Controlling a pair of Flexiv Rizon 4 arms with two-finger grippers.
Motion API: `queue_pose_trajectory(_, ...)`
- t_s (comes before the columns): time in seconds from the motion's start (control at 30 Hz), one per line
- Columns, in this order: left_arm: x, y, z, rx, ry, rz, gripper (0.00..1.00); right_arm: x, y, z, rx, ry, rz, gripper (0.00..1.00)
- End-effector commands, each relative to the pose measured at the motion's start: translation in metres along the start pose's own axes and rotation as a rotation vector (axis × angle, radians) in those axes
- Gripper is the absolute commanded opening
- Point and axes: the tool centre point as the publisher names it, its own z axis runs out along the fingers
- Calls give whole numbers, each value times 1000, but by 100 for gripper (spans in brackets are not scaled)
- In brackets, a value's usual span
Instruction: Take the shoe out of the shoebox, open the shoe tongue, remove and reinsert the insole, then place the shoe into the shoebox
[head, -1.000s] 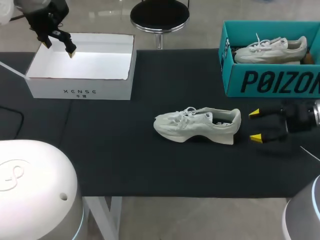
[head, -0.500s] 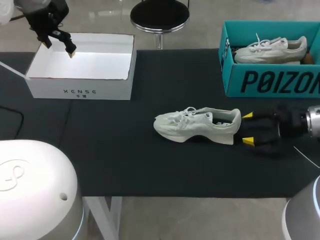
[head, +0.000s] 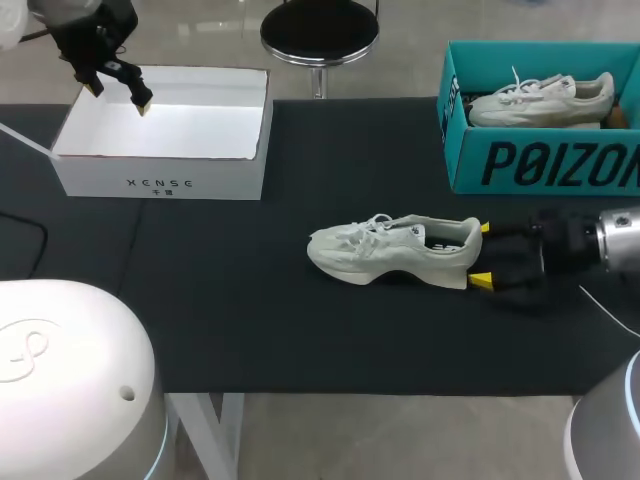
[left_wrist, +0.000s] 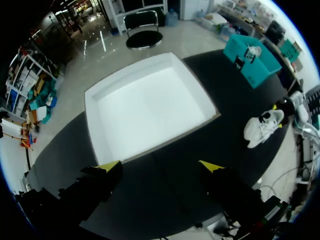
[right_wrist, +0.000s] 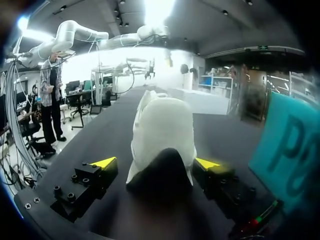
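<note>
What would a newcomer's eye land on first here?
A pale shoe stands mid-table, its heel between the open right jaws. A teal box at the far right holds a second shoe; an open white box sits far left, below the left jaws.

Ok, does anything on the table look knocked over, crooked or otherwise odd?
Nothing stands out. The pale grey sneaker stands upright on its sole on the black table, the right pincer open at its heel. The other sneaker lies tidily in the teal cardboard box.
</note>
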Motion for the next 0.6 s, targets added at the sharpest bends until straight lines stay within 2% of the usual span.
queue_pose_trajectory(0.03,0,0,0,-1,-1,1,100,-5,-2,11,4,13,-1,100)
queue_pose_trajectory(0.6,0,0,0,-1,-1,1,100,-12,-14,27,7,28,8,100)
